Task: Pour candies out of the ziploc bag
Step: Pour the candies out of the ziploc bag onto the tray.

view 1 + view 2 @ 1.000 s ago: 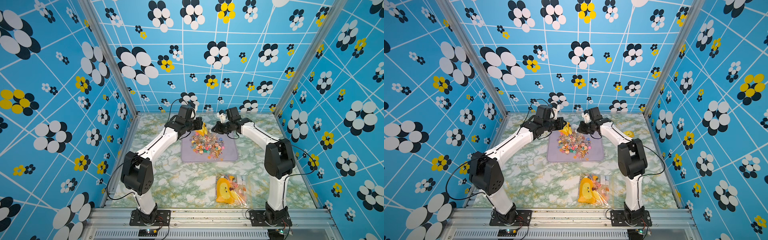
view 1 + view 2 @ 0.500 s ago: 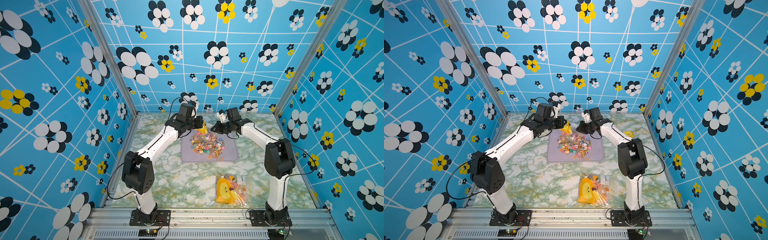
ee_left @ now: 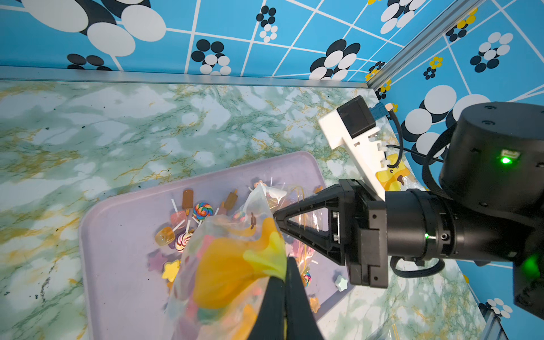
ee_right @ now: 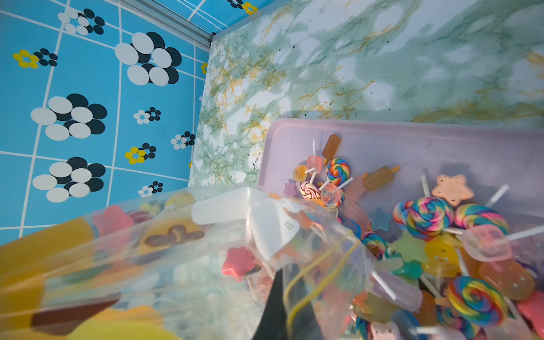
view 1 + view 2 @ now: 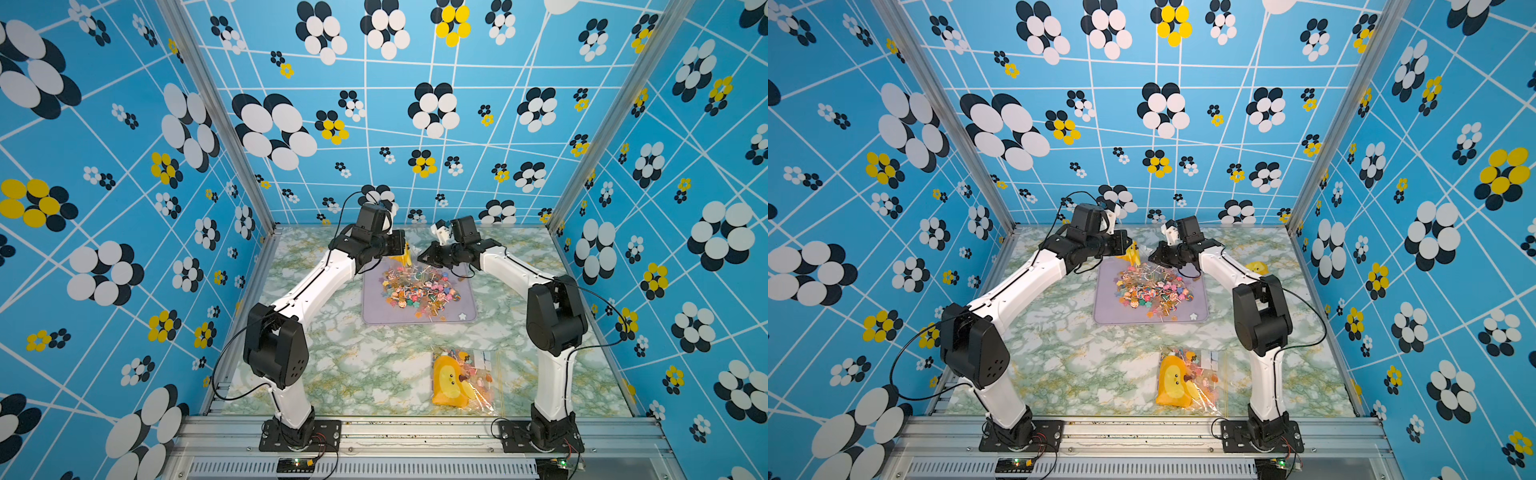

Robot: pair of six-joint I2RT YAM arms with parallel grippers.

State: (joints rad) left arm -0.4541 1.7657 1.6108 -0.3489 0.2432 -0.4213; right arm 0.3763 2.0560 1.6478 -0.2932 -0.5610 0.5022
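Candies [image 5: 419,289] on lilac tray [image 5: 374,311], some in ziploc bag [image 3: 229,265] pinched by left gripper [image 3: 285,270] and right gripper [image 3: 275,217]

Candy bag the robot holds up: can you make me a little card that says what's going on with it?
bag: clear with a yellow print, held up over the tray's far edge
left claw: shut on bag
right claw: shut on bag
candies: a heap on the tray, some inside the bag
tray: lilac, flat on the table
second bag: lying on the table near the front, candies inside
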